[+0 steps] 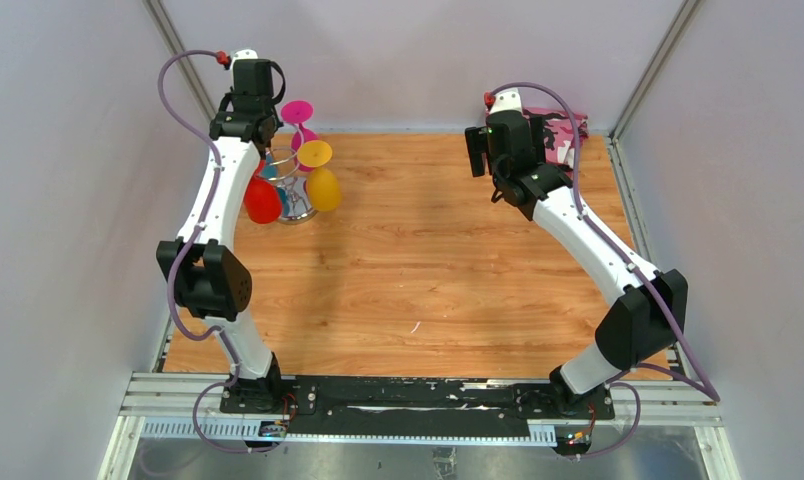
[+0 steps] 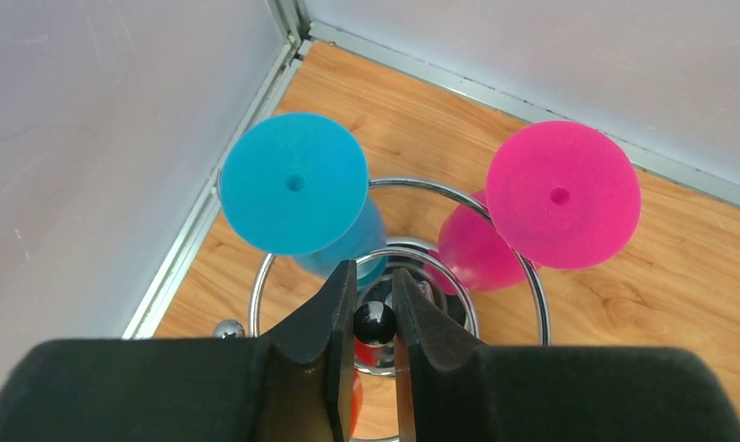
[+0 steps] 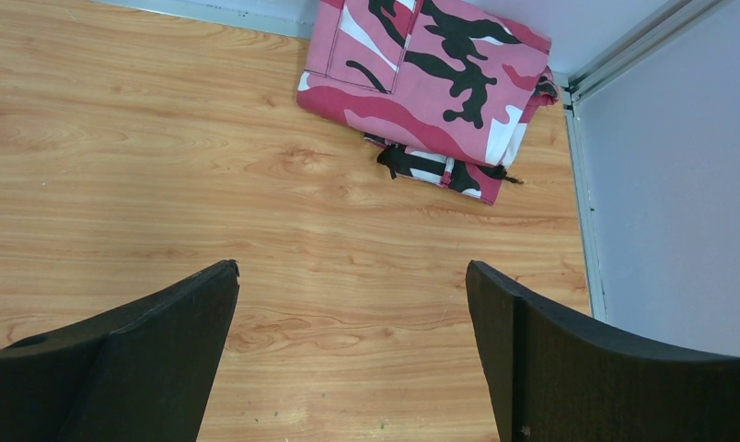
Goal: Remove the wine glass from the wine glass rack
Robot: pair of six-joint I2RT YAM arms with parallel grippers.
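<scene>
The chrome wine glass rack (image 1: 296, 205) stands in the back left corner, its ring (image 2: 538, 308) showing in the left wrist view. Wine glasses hang on it upside down: a blue one (image 2: 293, 182), a pink one (image 2: 562, 193), a red one (image 1: 262, 201) and a yellow one (image 1: 323, 188). My left gripper (image 2: 374, 276) reaches down over the rack's middle, its jaws closed against the dark shiny ball (image 2: 374, 320) on top of the central post. It touches no glass. My right gripper (image 3: 352, 276) hangs wide open over bare wood at the back right, holding nothing.
A folded pink camouflage cloth (image 3: 431, 83) lies in the back right corner, also in the top view (image 1: 561, 135). The side wall (image 2: 99, 166) and its metal floor rail (image 2: 196, 230) run close beside the rack on the left.
</scene>
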